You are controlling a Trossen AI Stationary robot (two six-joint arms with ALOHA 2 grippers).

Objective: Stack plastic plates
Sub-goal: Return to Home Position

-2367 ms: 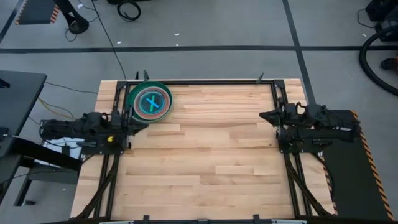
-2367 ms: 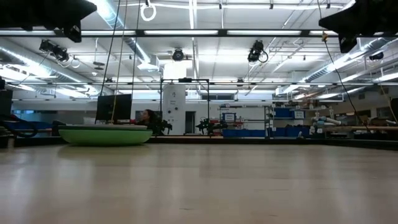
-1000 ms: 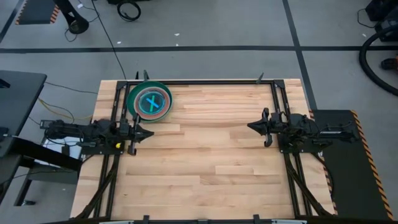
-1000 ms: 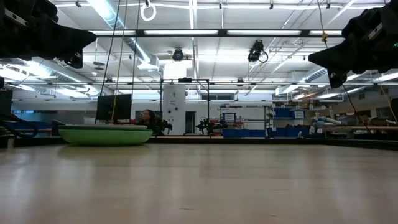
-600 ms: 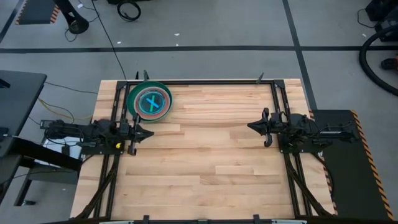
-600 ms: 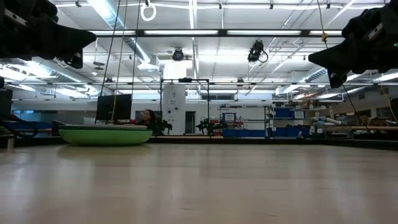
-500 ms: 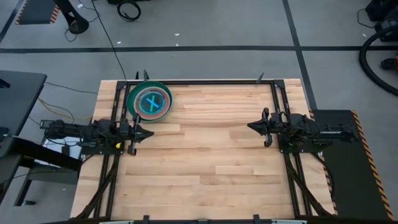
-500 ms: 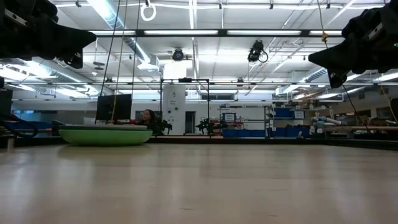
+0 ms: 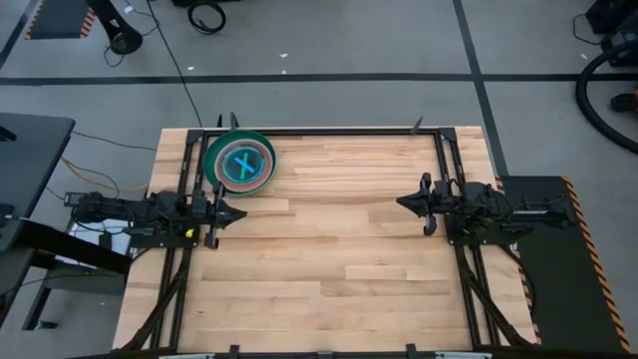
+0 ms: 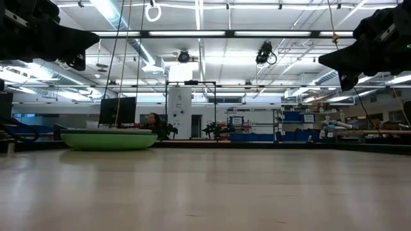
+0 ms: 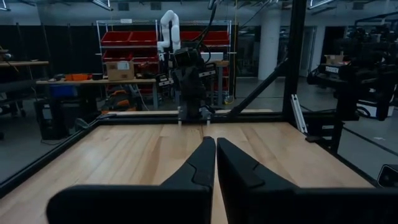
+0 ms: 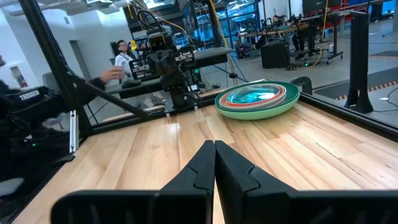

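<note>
The plastic plates stand in one stack at the table's far left corner: a green plate underneath, reddish and cyan ones nested on it; the stack's bottom plate rests on the wood. The stack also shows in the low view and the right wrist view. My left gripper is shut and held above the table's left side, nearer than the stack. My right gripper is shut above the right side. Both point at the table's middle, and each appears shut in its own wrist view.
A dark metal frame runs along the far edge and both sides of the wooden table. Bare wood spreads between the two arms. People are in the room beyond the left side.
Over the last second nothing has moved. Before that, both grippers came down some way toward the table.
</note>
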